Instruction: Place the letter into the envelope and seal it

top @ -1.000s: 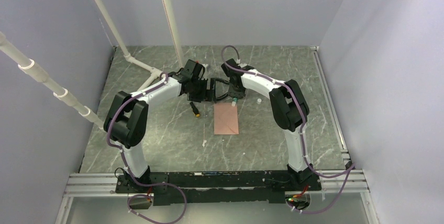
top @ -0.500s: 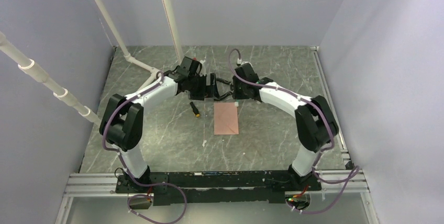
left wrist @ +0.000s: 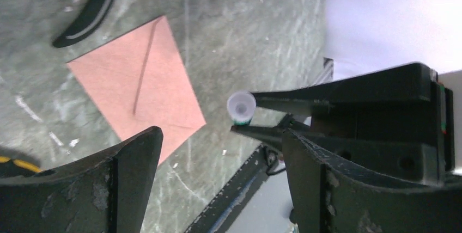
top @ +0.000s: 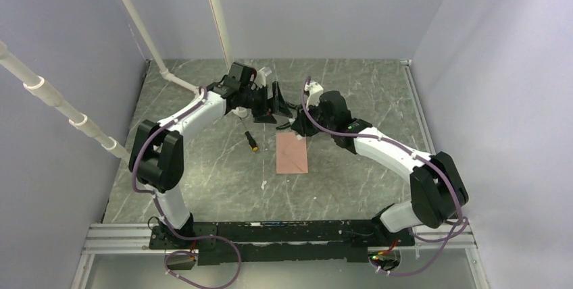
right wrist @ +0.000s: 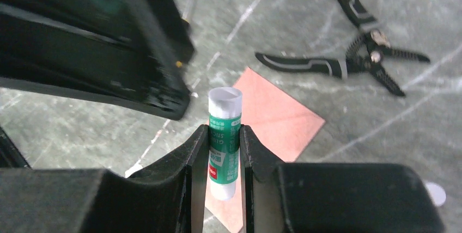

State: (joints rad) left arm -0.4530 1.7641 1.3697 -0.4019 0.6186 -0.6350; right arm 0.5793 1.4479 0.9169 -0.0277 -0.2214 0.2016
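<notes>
The grippers have drawn closer together, the right elbow swung wide. The right gripper [right wrist: 224, 140], the nearer, pinches an uncapped glue stick [right wrist: 225, 105] over the far end of the envelope [top: 292, 154], which lies lengthwise toward the bases. The left gripper [left wrist: 218, 151] gapes alongside. No separate letter shows.

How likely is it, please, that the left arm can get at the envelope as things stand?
Probably yes: the left gripper, jaws open, hangs near the envelope, which lies flat and uncovered. The right gripper, holding the glue stick, hangs close by and might crowd the approach.
</notes>
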